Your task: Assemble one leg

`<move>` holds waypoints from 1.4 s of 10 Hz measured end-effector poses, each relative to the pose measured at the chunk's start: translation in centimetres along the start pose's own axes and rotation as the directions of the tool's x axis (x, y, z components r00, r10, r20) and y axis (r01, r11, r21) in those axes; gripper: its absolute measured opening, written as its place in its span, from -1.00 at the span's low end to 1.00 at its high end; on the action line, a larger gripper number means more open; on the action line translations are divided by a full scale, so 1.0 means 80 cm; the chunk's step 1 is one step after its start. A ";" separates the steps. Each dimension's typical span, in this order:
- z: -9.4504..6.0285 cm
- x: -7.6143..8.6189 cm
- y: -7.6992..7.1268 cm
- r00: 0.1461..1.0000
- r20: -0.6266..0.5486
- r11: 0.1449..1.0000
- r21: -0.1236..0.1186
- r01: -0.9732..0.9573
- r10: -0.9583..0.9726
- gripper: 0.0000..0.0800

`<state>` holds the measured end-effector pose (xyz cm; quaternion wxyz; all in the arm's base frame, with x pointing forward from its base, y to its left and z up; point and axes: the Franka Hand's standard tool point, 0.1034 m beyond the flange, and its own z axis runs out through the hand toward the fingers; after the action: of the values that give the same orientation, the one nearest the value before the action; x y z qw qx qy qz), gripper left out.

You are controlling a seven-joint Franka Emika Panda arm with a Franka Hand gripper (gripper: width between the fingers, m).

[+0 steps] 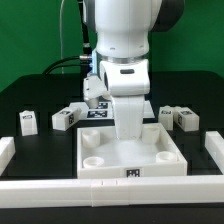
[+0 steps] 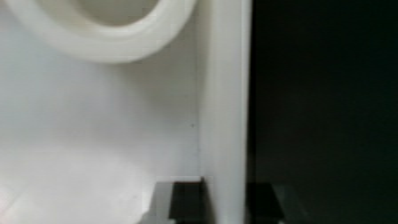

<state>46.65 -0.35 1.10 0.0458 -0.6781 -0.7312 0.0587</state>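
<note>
The large white square tray-like part [image 1: 130, 158] lies in the middle of the black table. My gripper [image 1: 128, 137] reaches down onto its far wall. In the wrist view my gripper [image 2: 226, 205] straddles that upright wall [image 2: 222, 100]: one dark finger [image 2: 187, 203] inside and the other on the outside, both against the wall with no gap showing. A round corner socket [image 2: 116, 25] shows close by. Small white tagged legs lie loose on the table: two at the exterior view's left [image 1: 27, 122] [image 1: 65, 118] and two at its right [image 1: 185, 119] [image 1: 167, 113]. None is held.
The marker board [image 1: 98, 113] lies flat behind the tray, partly hidden by the arm. White border rails stand at the exterior view's left [image 1: 5, 150], right [image 1: 215, 150] and along the front [image 1: 60, 190]. A green backdrop stands behind the table.
</note>
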 end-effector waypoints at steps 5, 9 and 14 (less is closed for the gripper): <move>-0.002 0.049 0.033 0.995 -0.014 0.994 -0.036 -0.102 0.102 -0.81; -0.005 0.077 0.040 0.998 -0.005 0.998 0.016 -0.057 0.058 -0.81; -0.006 0.091 0.040 0.995 0.000 0.995 0.019 -0.095 0.095 -0.81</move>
<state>49.33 7.14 1.02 0.0498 -0.7117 -0.6975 0.0674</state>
